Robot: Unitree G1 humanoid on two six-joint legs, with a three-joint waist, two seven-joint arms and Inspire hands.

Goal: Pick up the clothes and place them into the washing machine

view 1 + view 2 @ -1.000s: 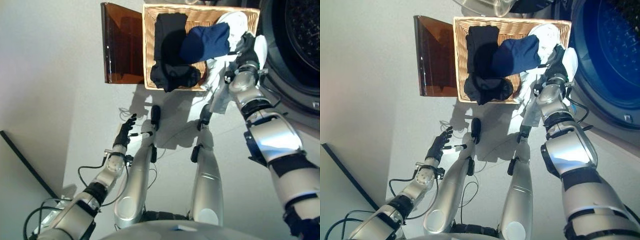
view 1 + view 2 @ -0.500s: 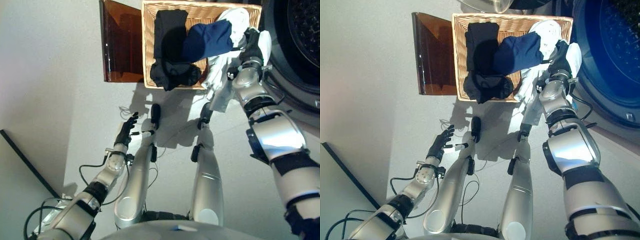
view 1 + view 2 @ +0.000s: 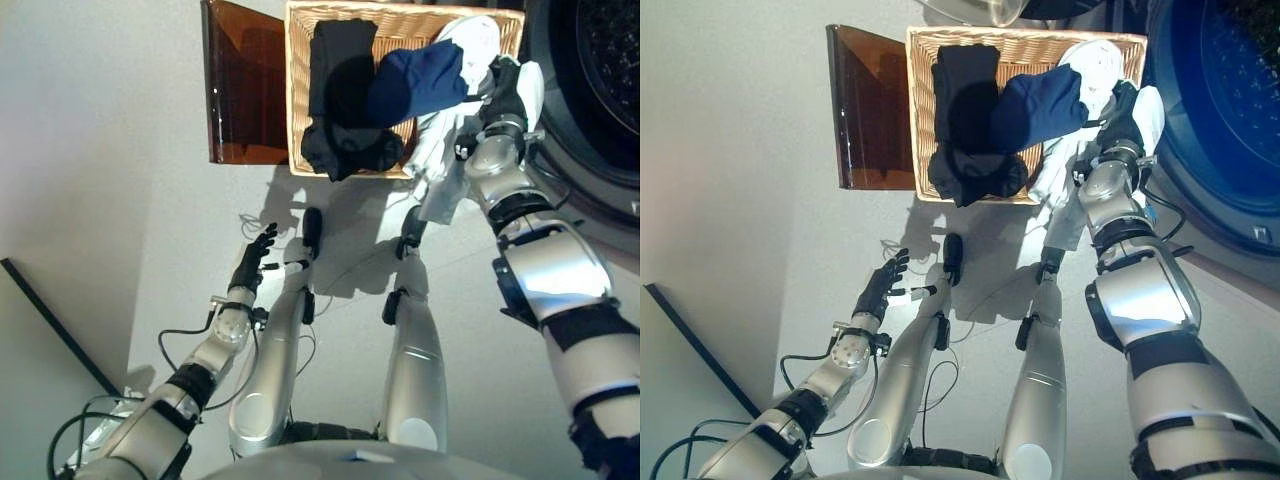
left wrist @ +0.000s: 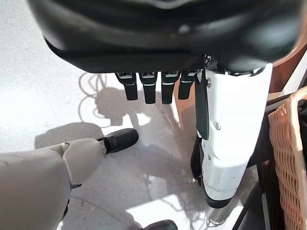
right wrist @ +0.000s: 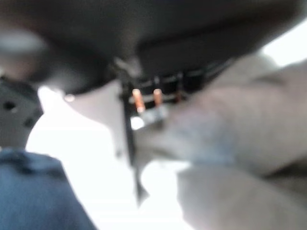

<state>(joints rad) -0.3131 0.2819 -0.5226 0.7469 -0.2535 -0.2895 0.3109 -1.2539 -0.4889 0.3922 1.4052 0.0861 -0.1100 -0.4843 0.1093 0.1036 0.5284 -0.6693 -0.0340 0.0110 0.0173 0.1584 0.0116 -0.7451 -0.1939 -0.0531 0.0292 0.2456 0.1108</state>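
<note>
At upper right, the right hand is open at a white cloth garment hanging over the edge of the woven wicker basket; left hand, lower left, hangs relaxed and empty.

- Two silver-grey arms, built of rounded metallic shells divided by black joint bands.
- Dark left hand, fitted with a row of black fingers and a thumb sheathed in a white cover.
- Dark right hand, mounted on a ribbed silver wrist.
</note>
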